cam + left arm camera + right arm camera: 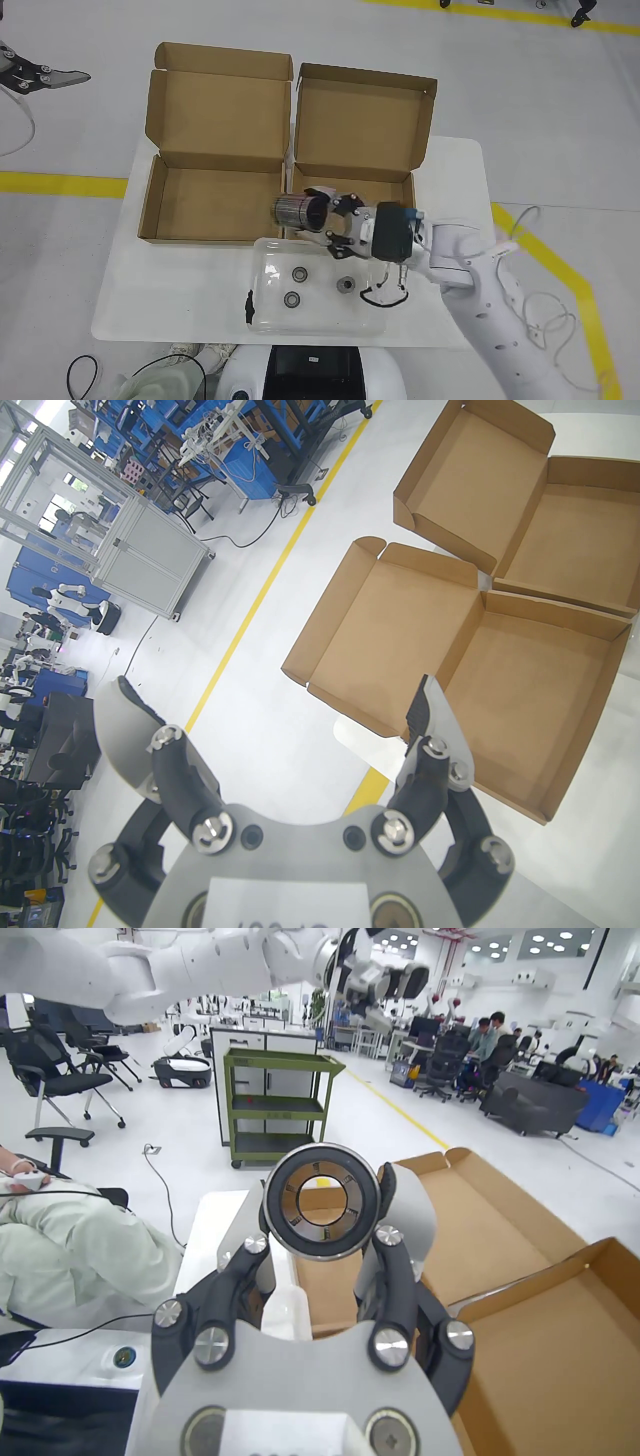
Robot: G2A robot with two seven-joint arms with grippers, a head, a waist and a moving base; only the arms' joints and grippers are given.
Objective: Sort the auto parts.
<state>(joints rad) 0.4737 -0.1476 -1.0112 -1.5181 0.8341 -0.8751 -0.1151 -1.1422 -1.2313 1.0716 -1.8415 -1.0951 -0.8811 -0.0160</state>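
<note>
Large bearing [297, 211] is hanging clenched in the right gripper [325, 215] above where the left cardboard box [210, 205] and right cardboard box [390, 192] meet, both sitting empty, while two small bearings [298, 272] and a gear-like part are waiting in the clear tray [262, 300].

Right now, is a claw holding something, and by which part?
The right claw pinches a shiny metal ring-shaped bearing by its outer sides. The left claw holds nothing.
</note>
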